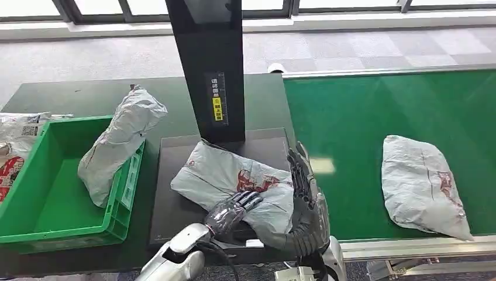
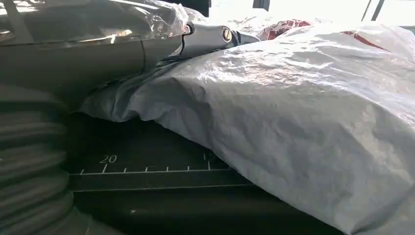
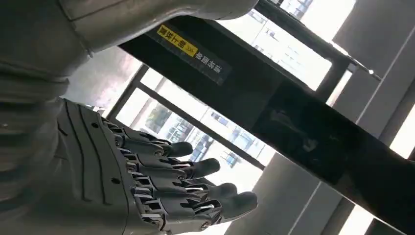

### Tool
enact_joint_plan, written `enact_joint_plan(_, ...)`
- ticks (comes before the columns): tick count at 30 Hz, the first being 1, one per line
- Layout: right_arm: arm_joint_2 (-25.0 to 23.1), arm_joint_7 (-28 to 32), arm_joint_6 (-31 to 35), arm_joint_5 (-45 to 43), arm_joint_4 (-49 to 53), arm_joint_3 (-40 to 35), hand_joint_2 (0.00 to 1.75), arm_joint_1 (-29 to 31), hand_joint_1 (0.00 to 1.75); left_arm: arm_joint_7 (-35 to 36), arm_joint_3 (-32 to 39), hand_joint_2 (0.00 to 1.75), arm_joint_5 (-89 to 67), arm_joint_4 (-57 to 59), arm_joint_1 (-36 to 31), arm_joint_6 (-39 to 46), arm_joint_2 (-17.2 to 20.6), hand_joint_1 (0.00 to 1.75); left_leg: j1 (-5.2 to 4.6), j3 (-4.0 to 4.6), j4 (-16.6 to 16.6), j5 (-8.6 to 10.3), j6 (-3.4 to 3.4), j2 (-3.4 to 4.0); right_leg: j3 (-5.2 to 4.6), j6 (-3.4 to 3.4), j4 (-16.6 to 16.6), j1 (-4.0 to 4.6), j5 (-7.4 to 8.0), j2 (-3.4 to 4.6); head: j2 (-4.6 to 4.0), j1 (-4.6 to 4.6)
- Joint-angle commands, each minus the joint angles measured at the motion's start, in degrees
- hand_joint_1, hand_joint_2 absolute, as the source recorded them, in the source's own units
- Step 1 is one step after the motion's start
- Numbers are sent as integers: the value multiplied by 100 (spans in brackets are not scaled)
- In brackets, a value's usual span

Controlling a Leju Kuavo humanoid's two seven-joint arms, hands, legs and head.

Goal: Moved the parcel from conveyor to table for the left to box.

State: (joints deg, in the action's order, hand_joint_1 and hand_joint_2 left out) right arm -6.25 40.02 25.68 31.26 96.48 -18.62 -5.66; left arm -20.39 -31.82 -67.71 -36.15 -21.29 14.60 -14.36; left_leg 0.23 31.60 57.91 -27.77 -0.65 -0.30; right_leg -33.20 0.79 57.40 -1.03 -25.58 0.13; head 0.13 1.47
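Note:
A grey parcel (image 1: 234, 178) with red print lies on the black scale platform (image 1: 175, 152) of the table. My left hand (image 1: 234, 211) rests on its near part, dark fingers stretched out over the top. In the left wrist view the thumb (image 2: 205, 36) lies against the crumpled parcel (image 2: 293, 112), which hides the fingers. My right hand (image 1: 307, 193) stands upright against the parcel's right side, fingers straight and holding nothing. The right wrist view shows those fingers (image 3: 195, 186) stretched out side by side. A second grey parcel (image 1: 424, 184) lies on the green conveyor (image 1: 362, 117).
A green crate (image 1: 35, 193) stands left of the platform, and another grey parcel (image 1: 120, 143) leans over its right wall. A black post (image 1: 210, 70) rises behind the platform. More bags (image 1: 17, 132) lie at the far left. The conveyor's metal rail (image 1: 409, 246) runs along the near right.

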Motion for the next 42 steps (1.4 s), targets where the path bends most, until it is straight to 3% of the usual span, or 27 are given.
enact_joint_plan(1,28,-2,-14,-32,-132,-101,175,142,0,66,-317,175,-25,435,-173,-36,235,0,3,11,-12,9,-2,15,-16,-9,-12,4,14,11,0,0)
enact_joint_plan(6,28,-2,-14,-32,-132,-101,175,142,0,66,-317,175,-25,435,-173,-36,235,0,3,6,-7,5,-2,12,-10,-7,-7,4,9,9,0,0)
enact_joint_plan(7,181,-2,-222,-211,-255,-255,175,259,0,-214,21,175,169,10,-167,684,186,175,2,12,-15,11,-2,16,-17,-10,-14,4,15,11,0,0)
enact_joint_plan(8,297,-2,16,-407,-576,-460,175,512,0,-329,109,175,331,451,-638,2303,59,175,3,5,-6,4,-1,11,-8,-7,-6,4,8,8,0,0)
enact_joint_plan(10,417,-2,323,-612,-896,-726,175,752,0,-304,212,175,446,261,-908,1962,50,175,6,24,6,9,-1,10,-24,-6,0,7,15,7,0,0)
enact_joint_plan(13,466,-2,414,-674,-886,-806,175,732,0,-326,267,175,467,57,-770,2036,107,175,9,30,9,24,-5,8,-47,-9,-1,10,32,5,0,2)
enact_joint_plan(14,457,-2,409,-666,-862,-799,175,711,0,-343,274,175,471,17,-714,2062,120,175,8,37,7,49,-11,8,-94,-12,-4,9,58,4,0,2)
enact_joint_plan(17,317,-2,207,-506,-765,-624,175,618,0,-396,304,175,485,-142,-581,2132,136,175,3,161,16,108,-2,32,-221,-15,0,6,126,25,0,2)
enact_joint_plan(19,276,-2,149,-454,-744,-576,175,600,0,-397,308,175,475,-204,-548,2149,141,175,2,192,15,124,-11,32,-252,-18,1,5,153,23,0,0)
enact_joint_plan(29,128,-2,-23,-297,-609,-380,175,522,0,-396,370,175,440,-1078,-149,2119,201,175,2,224,2,182,-14,41,-279,-21,-8,6,201,26,0,2)
enact_joint_plan(30,128,-2,-23,-297,-609,-380,175,522,0,-396,370,175,440,-1078,-149,2119,201,175,0,262,7,178,-14,41,-272,-20,-1,3,197,26,0,2)
enact_joint_plan(35,124,-2,-68,-293,-657,-375,175,557,0,-371,431,175,434,-1139,-161,2061,170,175,1,202,-4,181,-11,35,-259,-24,-10,5,189,22,0,2)
enact_joint_plan(42,199,-2,14,-401,-755,-490,175,662,0,-392,566,175,355,-1357,-41,2098,216,175,2,196,-4,163,-11,42,-254,-24,-10,6,176,32,0,2)
